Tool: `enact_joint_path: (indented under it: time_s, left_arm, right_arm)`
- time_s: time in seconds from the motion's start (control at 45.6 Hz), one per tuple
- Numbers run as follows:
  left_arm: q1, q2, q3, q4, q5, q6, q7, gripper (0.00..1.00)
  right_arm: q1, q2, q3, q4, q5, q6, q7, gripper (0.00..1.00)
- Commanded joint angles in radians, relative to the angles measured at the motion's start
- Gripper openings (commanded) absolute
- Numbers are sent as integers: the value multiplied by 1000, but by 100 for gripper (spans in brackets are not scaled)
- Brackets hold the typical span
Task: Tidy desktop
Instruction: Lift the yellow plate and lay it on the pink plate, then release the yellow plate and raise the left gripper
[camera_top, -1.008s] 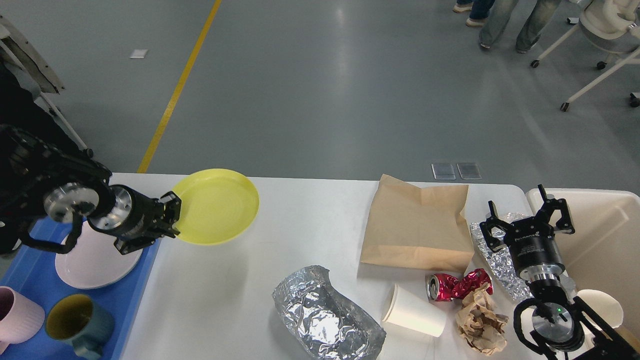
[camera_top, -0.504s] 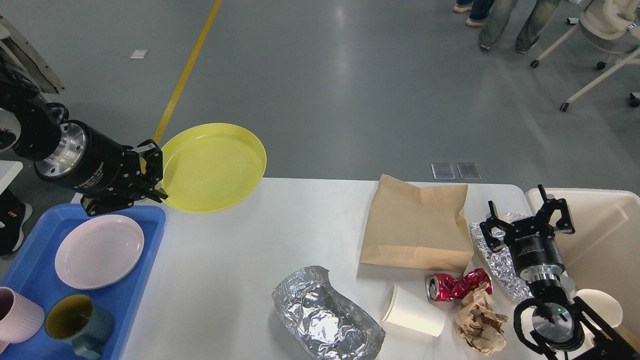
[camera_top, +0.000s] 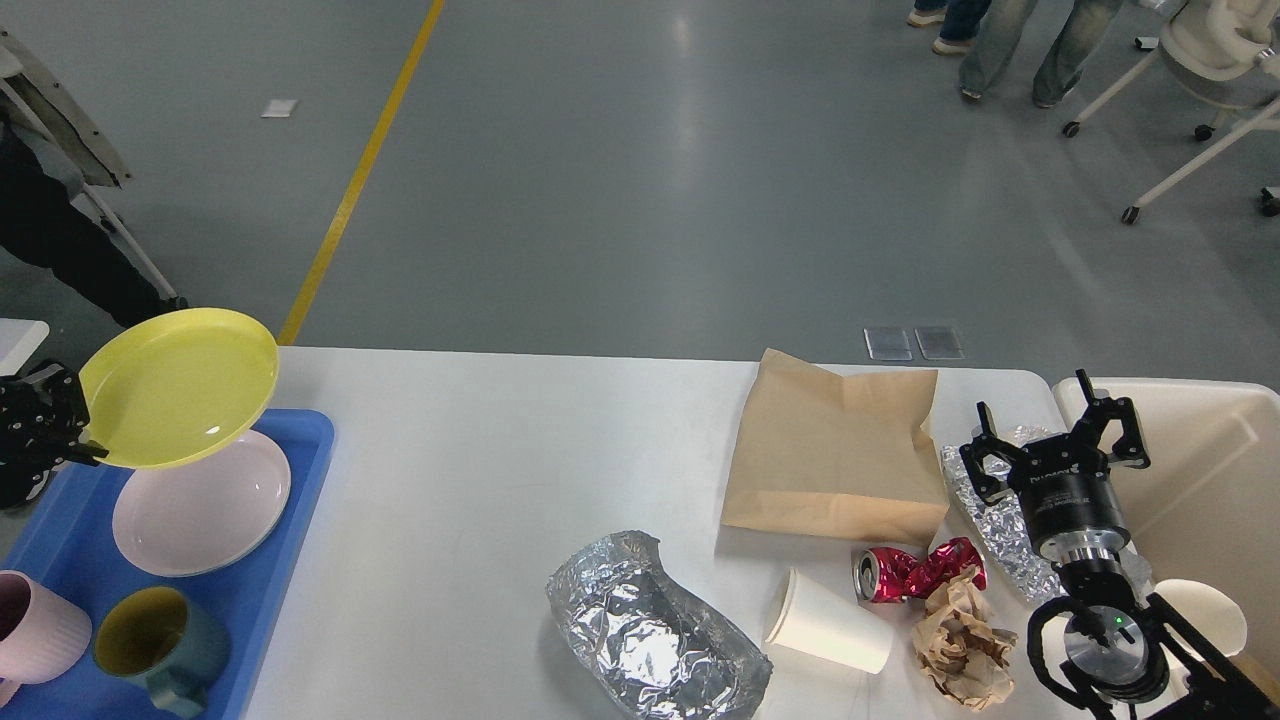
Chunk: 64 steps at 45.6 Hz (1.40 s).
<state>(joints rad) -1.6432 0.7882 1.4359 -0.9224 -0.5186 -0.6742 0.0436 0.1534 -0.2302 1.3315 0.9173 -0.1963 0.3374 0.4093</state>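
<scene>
The white desktop (camera_top: 480, 470) fills the lower half of the head view. At its far left my left gripper (camera_top: 70, 425) is shut on the rim of a yellow plate (camera_top: 180, 385), held in the air over the pink plate (camera_top: 200, 505) in the blue tray (camera_top: 260, 600). My right gripper (camera_top: 1055, 435) stands open at the right, fingers spread, over a crumpled foil sheet (camera_top: 985, 510). On the desktop lie a brown paper bag (camera_top: 835, 450), a foil container (camera_top: 650, 630), a white paper cup (camera_top: 830, 620), a crushed red can (camera_top: 915, 570) and a crumpled brown paper ball (camera_top: 960, 640).
A pink mug (camera_top: 35, 630) and a dark teal mug (camera_top: 160, 650) stand in the tray's near end. A cream bin (camera_top: 1200, 470) sits off the table's right end. People's legs (camera_top: 1010, 45) and a wheeled stand (camera_top: 1180, 90) are on the floor beyond.
My left gripper lifted the yellow plate higher over the desktop, then carried it left to above the pink plate in the tray. The right arm has not moved.
</scene>
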Motion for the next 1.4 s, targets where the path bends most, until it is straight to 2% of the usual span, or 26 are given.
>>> enact_joint_path:
  time_s: [0.0, 0.132, 0.219, 0.307, 0.57, 0.767, 0.811, 0.855, 0.965, 1.008, 1.052, 1.118, 1.206, 1.293, 1.381]
  left_arm:
    - [218, -1, -115, 157, 6, 2, -1, 0]
    - [367, -35, -219, 275, 9, 24, 15, 0]
    - [480, -76, -296, 385, 9, 47, 53, 0]
    - [583, -104, -380, 442, 11, 76, 93, 0]
    - [611, -136, -414, 453, 51, 124, 99, 0]
    - [603, -141, -416, 451, 49, 122, 93, 3]
    - [603, -142, -416, 451, 49, 128, 91, 8]
    - [603, -144, -416, 451, 49, 131, 88, 17]
    - [605, -155, -414, 451, 51, 174, 90, 48]
    - [603, -156, -416, 450, 52, 203, 88, 63]
    - [603, -156, -416, 450, 52, 223, 91, 73]
    - [603, -156, -417, 447, 54, 237, 94, 79]
    - [600, -155, -416, 447, 54, 234, 101, 82]
    - [571, -152, -416, 441, 61, 216, 99, 95]
    - [498, -142, -416, 441, 63, 190, 91, 96]
  right_arm:
    - [0, 0, 0, 0, 0, 0, -1, 100]
    - [0, 0, 0, 0, 0, 0, 0, 100]
    - [0, 0, 0, 0, 0, 0, 0, 100]
    - [0, 0, 0, 0, 0, 0, -1, 100]
    - [0, 0, 0, 0, 0, 0, 0, 100]
    - [0, 0, 0, 0, 0, 0, 0, 100]
    - [0, 0, 0, 0, 0, 0, 0, 100]
    - [0, 0, 0, 0, 0, 0, 0, 100]
    - [0, 0, 0, 0, 0, 0, 0, 100]
    - [0, 0, 0, 0, 0, 0, 0, 100]
    - [0, 0, 0, 0, 0, 0, 0, 100]
    - [0, 0, 0, 0, 0, 0, -1, 100]
    - [0, 0, 0, 0, 0, 0, 0, 100]
    - [0, 0, 0, 0, 0, 0, 0, 100]
    - [0, 0, 0, 0, 0, 0, 0, 100]
